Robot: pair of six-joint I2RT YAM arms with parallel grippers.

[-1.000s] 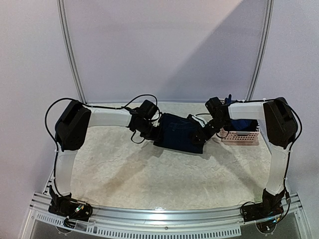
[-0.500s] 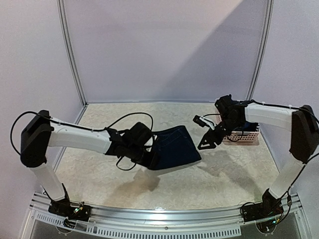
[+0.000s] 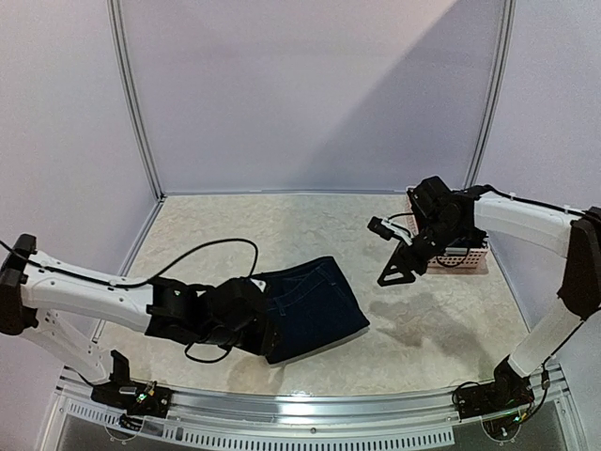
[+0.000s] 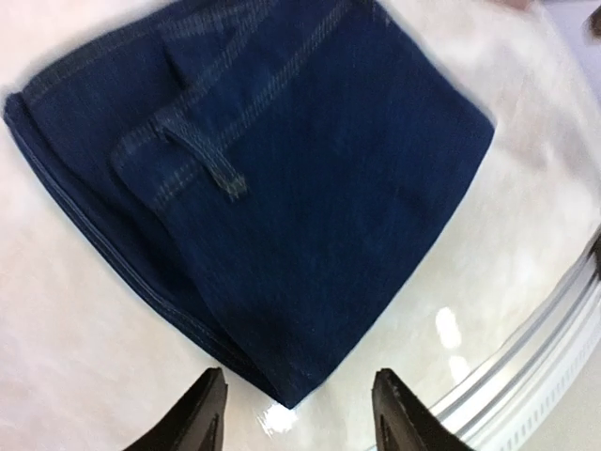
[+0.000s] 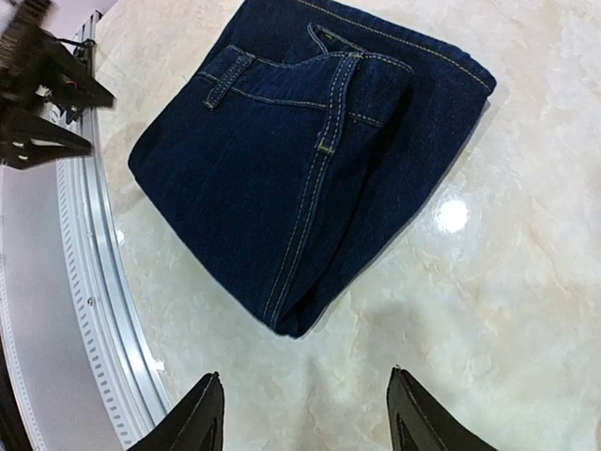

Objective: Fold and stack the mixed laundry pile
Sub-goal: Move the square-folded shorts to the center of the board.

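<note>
Dark navy denim piece, folded, flat on the table, well apart from the pink basket and leftward of it. Left gripper at the denim's far edge from the basket, jaws parted, empty; contact perhaps, blur obscures it. Right gripper near the basket, jaws parted, empty.

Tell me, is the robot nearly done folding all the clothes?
Not yet. Done: the dark denim piece lies folded on the table. In hand: nothing; the left gripper is open right at its corner, and the right gripper is open in the air. Left: only one folded piece shows, so no stack yet. The pink basket is too hidden to show what it holds.
</note>
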